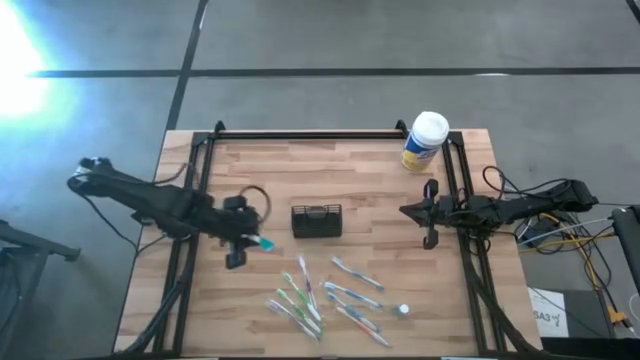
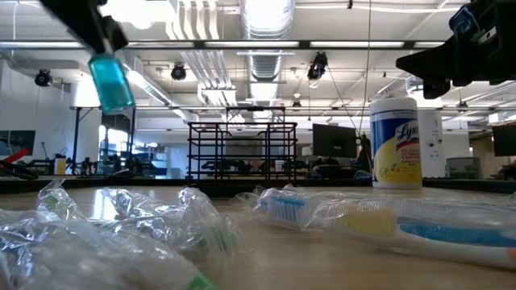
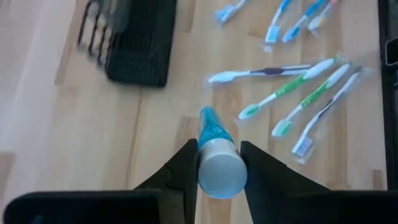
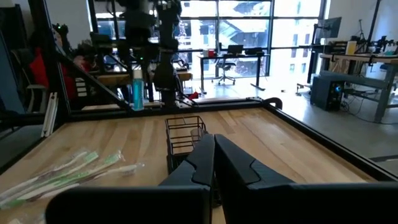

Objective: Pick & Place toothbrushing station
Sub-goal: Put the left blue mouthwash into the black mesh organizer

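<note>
So it's a butcher-block worktop (image 1: 380,215) in a big open lab with a concrete floor all round. The black mesh toothbrushing station (image 1: 317,221) sits about mid-worktop, empty as far as I can tell, with a scatter of wrapped toothbrushes (image 1: 330,298) between it and the near edge and a yellow wipes canister (image 1: 425,141) by the far right corner. The left gripper (image 1: 250,242) is up in the air just left of the organiser, fingers clamped on a small blue tube with a white cap (image 3: 216,158), pinched right at the cap end so the body pokes out past the tips. That's my worry: a grip that near the end could let the tube pivot or slide out on the way over, and if it comes in tilted it may catch the mesh rim and nudge the light organiser. The right gripper (image 1: 430,214) waits over the right side, fingers shut on nothing.
</note>
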Robot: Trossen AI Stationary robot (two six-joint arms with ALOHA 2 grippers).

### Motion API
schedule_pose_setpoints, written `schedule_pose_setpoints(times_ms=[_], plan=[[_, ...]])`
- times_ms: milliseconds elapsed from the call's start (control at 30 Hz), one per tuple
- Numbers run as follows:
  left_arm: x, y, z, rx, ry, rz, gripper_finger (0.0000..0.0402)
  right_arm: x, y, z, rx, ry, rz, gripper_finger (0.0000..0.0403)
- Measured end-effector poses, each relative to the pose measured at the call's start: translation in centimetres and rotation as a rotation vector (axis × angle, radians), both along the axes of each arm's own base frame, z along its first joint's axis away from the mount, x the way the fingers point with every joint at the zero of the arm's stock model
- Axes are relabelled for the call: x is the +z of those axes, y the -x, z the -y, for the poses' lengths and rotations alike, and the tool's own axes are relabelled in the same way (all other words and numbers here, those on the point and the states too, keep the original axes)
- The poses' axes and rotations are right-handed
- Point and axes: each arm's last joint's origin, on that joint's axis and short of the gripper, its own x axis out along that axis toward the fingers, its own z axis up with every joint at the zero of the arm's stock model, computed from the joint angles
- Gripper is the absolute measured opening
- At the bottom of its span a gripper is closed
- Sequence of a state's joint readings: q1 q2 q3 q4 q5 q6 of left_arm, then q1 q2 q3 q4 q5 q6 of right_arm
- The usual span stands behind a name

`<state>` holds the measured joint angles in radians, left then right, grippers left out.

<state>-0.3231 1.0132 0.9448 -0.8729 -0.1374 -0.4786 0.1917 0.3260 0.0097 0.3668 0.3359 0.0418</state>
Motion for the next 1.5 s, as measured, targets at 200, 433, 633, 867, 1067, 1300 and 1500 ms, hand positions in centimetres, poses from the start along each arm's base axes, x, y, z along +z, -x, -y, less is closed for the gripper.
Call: schedule_pose_setpoints(times_ms=[200, 433, 633, 867, 1067, 1300, 1500], plan=[[-3.4, 3.9, -1.3, 0.091, 0.130, 0.153, 0.0098, 0.0, 0.0, 0.0, -0.003, -0.003, 0.000, 0.0008], [-5.6, 5.6, -1.9, 0.110, 0.184, 0.235, 0.0098, 0.0, 0.0, 0.0, -0.004, -0.003, 0.001, 0.0008], [-2.7, 4.5, -1.8, 0.098, 0.177, 0.320, 0.0098, 0.0, 0.0, 0.0, -0.004, -0.004, 0.003, 0.0008], [5.0, 0.5, -1.4, 0.044, 0.032, 0.340, 0.0098, 0.1, 0.0, 0.0, -0.005, -0.001, 0.006, 0.0008], [9.4, -5.0, -1.4, 0.028, -0.176, 0.045, 0.0098, 0.1, 0.0, 0.0, -0.005, 0.000, 0.006, 0.0008], [10.8, -12.6, -1.6, -0.139, -0.341, -0.158, 0.0098, 0.1, 0.0, 0.0, -0.005, 0.000, 0.006, 0.0008], [8.8, -17.1, -2.4, -0.239, -0.339, -0.247, 0.0098, 0.0, 0.0, 0.0, -0.005, 0.001, -0.001, 0.0008]])
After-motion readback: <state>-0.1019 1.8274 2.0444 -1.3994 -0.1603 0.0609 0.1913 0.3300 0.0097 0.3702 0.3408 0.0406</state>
